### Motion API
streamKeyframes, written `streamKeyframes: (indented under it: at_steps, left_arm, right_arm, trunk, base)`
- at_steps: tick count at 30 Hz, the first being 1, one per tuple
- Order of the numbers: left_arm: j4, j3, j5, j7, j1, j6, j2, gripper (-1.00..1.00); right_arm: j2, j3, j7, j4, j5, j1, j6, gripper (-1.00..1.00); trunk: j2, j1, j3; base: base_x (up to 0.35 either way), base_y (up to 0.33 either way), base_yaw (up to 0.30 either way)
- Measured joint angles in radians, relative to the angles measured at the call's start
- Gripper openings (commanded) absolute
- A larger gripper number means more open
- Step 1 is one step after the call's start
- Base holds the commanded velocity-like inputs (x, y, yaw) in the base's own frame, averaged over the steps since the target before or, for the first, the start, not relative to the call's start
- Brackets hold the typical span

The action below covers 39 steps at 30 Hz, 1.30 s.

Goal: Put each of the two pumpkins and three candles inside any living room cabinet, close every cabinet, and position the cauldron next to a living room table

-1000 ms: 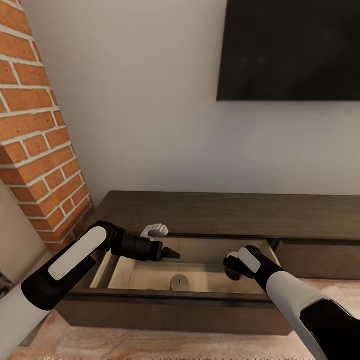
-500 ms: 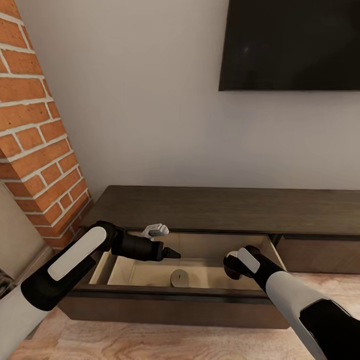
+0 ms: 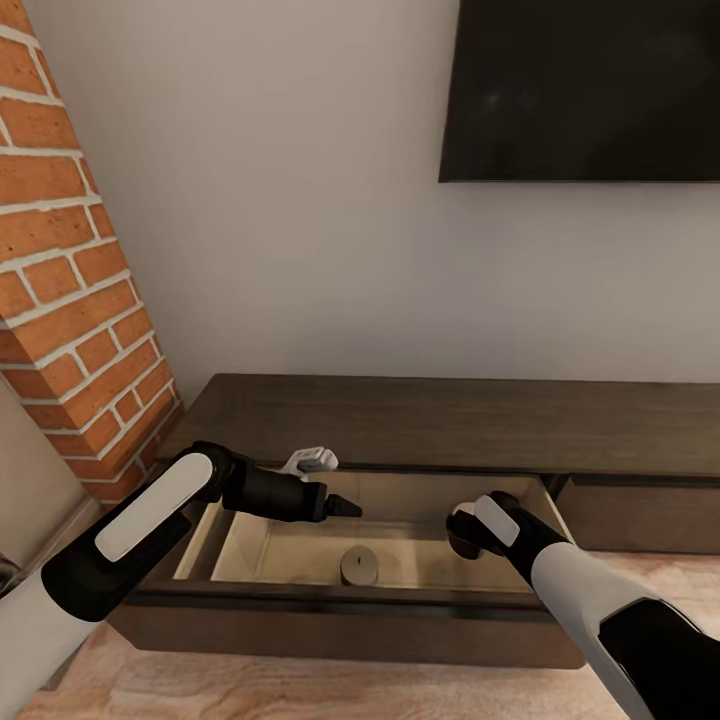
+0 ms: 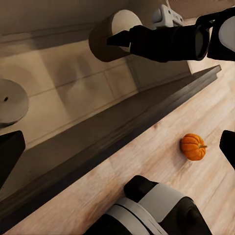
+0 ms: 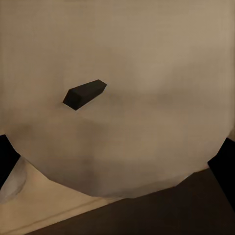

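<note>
The long dark cabinet (image 3: 450,420) stands against the wall with one drawer (image 3: 290,548) pulled out. A beige candle (image 3: 359,566) stands on the drawer's tan floor. My right gripper (image 3: 462,530) hovers over the drawer's right part, shut on a second candle (image 4: 113,33), whose top and wick (image 5: 84,94) face the right wrist camera. Above the drawer's left part my left gripper (image 3: 347,507) is open, its fingertips (image 4: 10,152) wide apart with nothing between them. One orange pumpkin (image 4: 194,147) lies on the wooden floor in front of the cabinet. The cauldron is out of view.
A brick chimney column (image 3: 70,290) rises at the left, close to the cabinet's end. A dark TV screen (image 3: 590,90) hangs on the wall above. Another drawer front (image 3: 640,515) to the right is shut. Wooden floor (image 4: 161,166) runs along the cabinet's front.
The whole picture has shifted a little, so the camera moved. The candle in the drawer keeps its place, but both arms have moved slightly relative to the drawer.
</note>
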Motion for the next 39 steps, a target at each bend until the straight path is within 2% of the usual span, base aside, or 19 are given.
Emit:
streamKeyframes:
  at_steps: [8,12,18,25,29,30,39]
  left_arm:
    - [0.000,0.000,-0.001,0.000,0.000,0.000,0.000,1.00]
    - [0.000,0.000,0.000,0.000,0.000,0.000,0.000,1.00]
    - [-0.001,0.000,-0.001,0.001,0.000,0.000,0.000,1.00]
    - [-0.001,0.000,0.000,0.000,0.000,0.000,0.000,1.00]
    - [-0.001,0.000,-0.001,0.001,0.000,0.000,0.000,1.00]
    - [-0.001,0.000,-0.001,0.001,0.000,0.000,0.000,1.00]
    - [-0.001,0.000,0.000,0.000,0.000,0.000,0.000,1.00]
  right_arm:
    - [0.000,-0.001,0.000,0.001,-0.001,0.000,0.000,-1.00]
    - [0.000,0.000,0.000,0.000,0.000,0.000,0.000,-1.00]
    - [0.000,0.000,0.000,0.001,0.000,0.000,0.000,-1.00]
    - [0.000,0.000,0.000,0.001,0.001,0.000,0.000,-1.00]
    - [0.001,0.000,0.000,0.001,0.002,0.000,0.000,-1.00]
    - [0.001,0.000,0.000,0.001,0.002,0.000,0.000,1.00]
    - [0.001,0.000,0.000,0.001,0.003,0.000,0.001,1.00]
  trunk:
    - [-0.002,0.004,-0.031]
    - [-0.002,0.004,-0.031]
    - [-0.003,0.006,-0.054]
    - [-0.003,0.006,-0.054]
    - [-0.004,0.008,-0.066]
    - [-0.004,0.008,-0.066]
    - [-0.004,0.008,-0.066]
  base:
    - [0.004,0.000,0.000]
    - [0.000,0.000,0.000]
    - [0.000,0.000,0.000]
    - [0.000,0.000,0.000]
    - [0.000,0.000,0.000]
    - [0.000,0.000,0.000]
    - [0.000,0.000,0.000]
